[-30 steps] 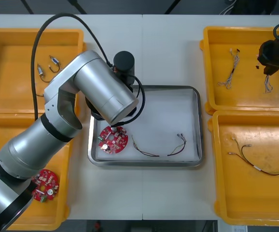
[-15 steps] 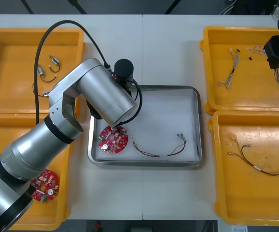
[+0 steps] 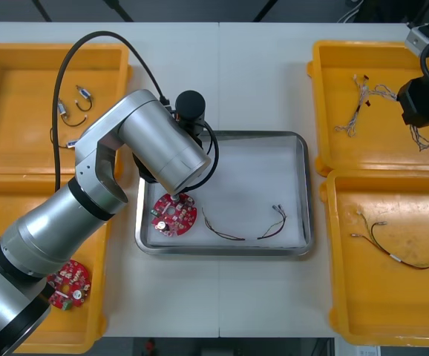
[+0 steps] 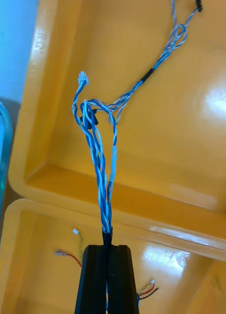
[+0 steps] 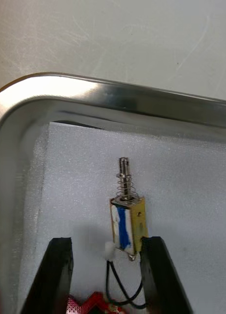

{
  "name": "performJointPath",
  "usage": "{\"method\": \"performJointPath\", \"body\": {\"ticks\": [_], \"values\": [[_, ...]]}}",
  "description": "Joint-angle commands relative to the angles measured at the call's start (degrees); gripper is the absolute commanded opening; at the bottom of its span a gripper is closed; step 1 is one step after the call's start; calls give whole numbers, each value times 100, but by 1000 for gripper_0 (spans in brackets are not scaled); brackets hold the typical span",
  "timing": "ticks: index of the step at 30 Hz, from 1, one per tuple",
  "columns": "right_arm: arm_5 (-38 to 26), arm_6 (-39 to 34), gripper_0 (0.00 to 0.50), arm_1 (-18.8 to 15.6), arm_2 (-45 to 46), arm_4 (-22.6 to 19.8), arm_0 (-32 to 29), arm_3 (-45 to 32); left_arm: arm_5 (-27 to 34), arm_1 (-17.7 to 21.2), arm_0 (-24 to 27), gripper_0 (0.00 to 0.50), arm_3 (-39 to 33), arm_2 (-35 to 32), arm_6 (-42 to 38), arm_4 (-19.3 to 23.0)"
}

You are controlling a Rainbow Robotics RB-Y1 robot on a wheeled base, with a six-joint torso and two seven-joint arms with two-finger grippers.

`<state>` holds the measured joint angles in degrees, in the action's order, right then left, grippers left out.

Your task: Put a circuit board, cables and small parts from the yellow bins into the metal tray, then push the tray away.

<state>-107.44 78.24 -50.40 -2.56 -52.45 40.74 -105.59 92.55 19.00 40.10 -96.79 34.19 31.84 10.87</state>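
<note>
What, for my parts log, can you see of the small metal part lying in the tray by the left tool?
The small boxy brass-coloured metal part has a blue and white face, a spring-wrapped pin at one end and a white plug with thin black wires at the other. It lies flat on the white foam lining of the shiny metal tray, near a corner, between the open fingers of the left tool.
</note>
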Motion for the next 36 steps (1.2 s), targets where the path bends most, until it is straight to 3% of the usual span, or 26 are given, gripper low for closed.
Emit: {"method": "performJointPath", "body": {"ticks": [1, 11, 22, 28, 32, 36], "values": [[-49, 34, 0, -251, 300, -195, -225, -427, 0, -98, -29, 500, -95, 115, -11, -155], [-57, 86, 0, -251, 317, -670, -348, -910, 721, 87, 235, 500, -763, -105, 33, 12], [-40, 236, 0, -119, 150, -1206, -348, -1596, 1745, 957, 964, 500, -1826, -1072, 68, 1497], [285, 324, 0, -101, -482, -1083, -312, -2202, 1745, 1651, 1377, 500, -1633, -1714, 68, 2569], [496, 429, 0, -66, -895, -1004, -189, -2369, 1745, 1976, 1544, 500, -1316, -1986, 94, 3070], [593, 974, 0, 40, -1449, -942, 136, -2255, 1745, 2381, 1685, 500, -859, -2083, 173, 3475]]}}
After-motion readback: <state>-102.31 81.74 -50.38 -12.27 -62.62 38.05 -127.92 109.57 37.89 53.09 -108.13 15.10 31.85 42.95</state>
